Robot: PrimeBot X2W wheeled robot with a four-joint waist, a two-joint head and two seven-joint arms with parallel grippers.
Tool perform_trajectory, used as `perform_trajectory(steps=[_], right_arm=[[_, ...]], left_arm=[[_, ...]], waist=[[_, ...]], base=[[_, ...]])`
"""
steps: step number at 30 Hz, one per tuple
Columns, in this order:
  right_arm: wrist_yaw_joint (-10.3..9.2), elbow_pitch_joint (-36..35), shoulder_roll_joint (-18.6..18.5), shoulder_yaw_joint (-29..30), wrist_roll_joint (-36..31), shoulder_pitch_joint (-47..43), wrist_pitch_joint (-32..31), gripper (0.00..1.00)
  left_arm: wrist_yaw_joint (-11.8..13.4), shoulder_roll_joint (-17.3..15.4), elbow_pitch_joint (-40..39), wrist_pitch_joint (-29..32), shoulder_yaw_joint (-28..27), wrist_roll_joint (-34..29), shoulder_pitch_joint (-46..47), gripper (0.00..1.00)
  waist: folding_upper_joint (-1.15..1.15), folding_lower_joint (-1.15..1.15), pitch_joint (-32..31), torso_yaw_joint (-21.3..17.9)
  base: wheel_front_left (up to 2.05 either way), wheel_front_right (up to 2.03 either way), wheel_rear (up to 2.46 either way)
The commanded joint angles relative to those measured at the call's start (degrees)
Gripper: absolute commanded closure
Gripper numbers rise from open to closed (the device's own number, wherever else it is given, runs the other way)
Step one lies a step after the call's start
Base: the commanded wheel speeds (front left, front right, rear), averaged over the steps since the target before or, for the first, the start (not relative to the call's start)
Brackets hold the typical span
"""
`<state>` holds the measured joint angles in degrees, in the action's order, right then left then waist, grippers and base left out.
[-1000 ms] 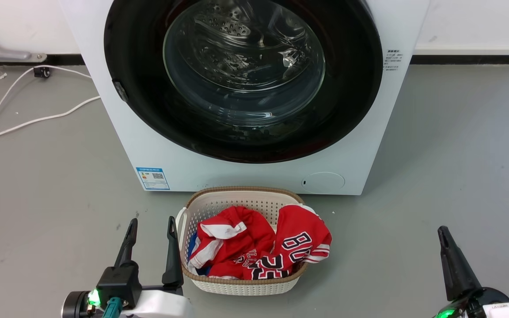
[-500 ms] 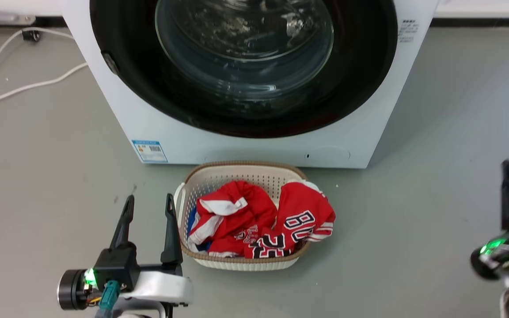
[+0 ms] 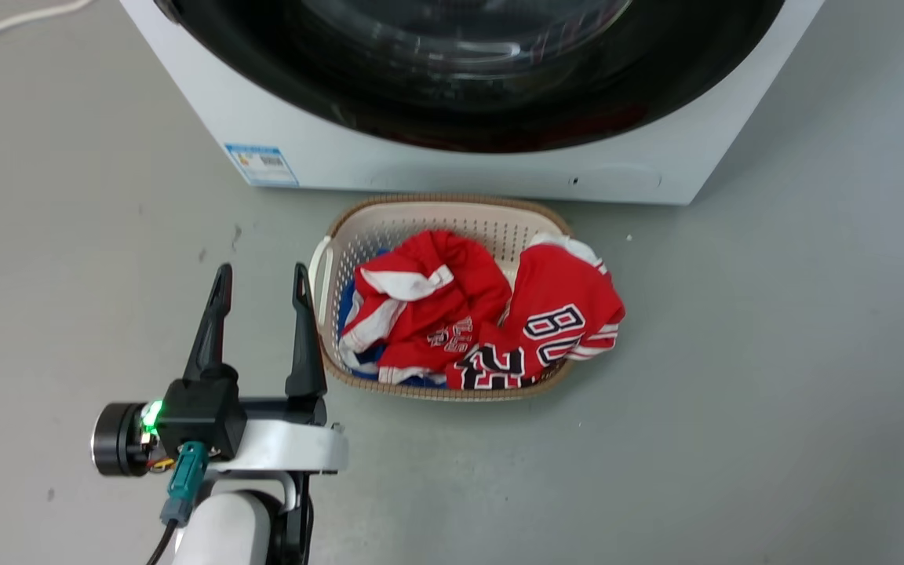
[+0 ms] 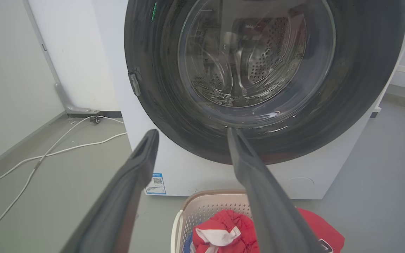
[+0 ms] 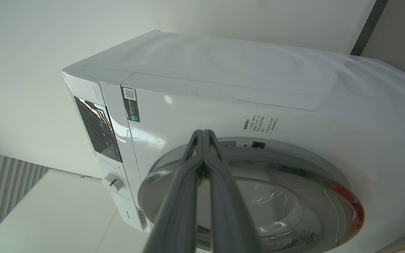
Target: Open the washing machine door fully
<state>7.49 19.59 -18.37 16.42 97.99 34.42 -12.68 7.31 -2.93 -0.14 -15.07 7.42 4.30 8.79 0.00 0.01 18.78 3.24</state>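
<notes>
We're right at the start here: the washing machine door (image 4: 264,70) is slightly open, standing off the front of the washing machine (image 5: 195,102), and nothing is touching it. So the step in hand is the approach.

The left gripper (image 3: 261,275) hangs low over the floor (image 3: 734,392), just beside the laundry basket (image 3: 326,259), with its jaws wide apart and empty. From its wrist view we look up between the fingers at the glass bowl and the black ring, and at a small grey tab (image 4: 134,83) on that ring's edge.

The right gripper (image 5: 202,133) is up by the machine's front, jaws pressed together and holding nothing, pointing at the door's rim. We can't tell how near it is.

Next, we reckon, one gripper has to reach the door's free edge, hook or pinch it, and pull outward in an arc about the hinge. Which edge is free isn't clear to us. The basket of red clothes (image 3: 436,314) sits directly below the door, so the swing wants watching.
</notes>
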Motion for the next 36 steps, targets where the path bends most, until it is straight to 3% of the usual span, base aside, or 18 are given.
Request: perform_trajectory(steps=[1, 10, 18, 29, 36], right_arm=[[0.01, 0.83, -0.85, -0.51, -0.20, 1.98, -0.84, 1.00], [0.01, 7.77, -5.03, -5.30, -2.38, 18.28, -6.16, 1.00], [0.01, 12.28, -8.24, -11.19, -6.67, 27.60, -11.05, 1.00], [0.01, 15.03, -8.27, -16.86, -9.78, 34.91, -16.63, 1.00], [0.01, 13.82, -7.42, -19.54, -10.82, 34.44, -19.11, 1.00]], left_arm=[[0.09, 0.07, -0.38, -0.16, 0.31, 0.12, 1.21, 0.00], [0.33, 0.07, -1.40, -0.16, 0.90, 0.28, 5.46, 0.00], [0.81, 0.06, -1.75, -0.16, 2.12, 1.27, 8.31, 0.00], [1.63, 0.07, -1.93, -0.16, 2.92, 2.42, 9.47, 0.00], [1.63, 0.07, -1.54, -0.16, 2.74, 2.29, 10.13, 0.00]], waist=[[0.00, -0.01, 2.79, 0.88], [0.00, -0.01, 10.77, 1.40], [0.00, -0.01, 15.06, 3.37], [0.00, -0.01, 18.13, 5.14], [0.00, -0.01, 18.44, 5.16]], base=[[0.00, 0.00, 0.00], [0.00, 0.00, 0.00], [0.00, 0.00, 0.00], [0.00, 0.00, 0.00], [0.00, 0.00, 0.00]])
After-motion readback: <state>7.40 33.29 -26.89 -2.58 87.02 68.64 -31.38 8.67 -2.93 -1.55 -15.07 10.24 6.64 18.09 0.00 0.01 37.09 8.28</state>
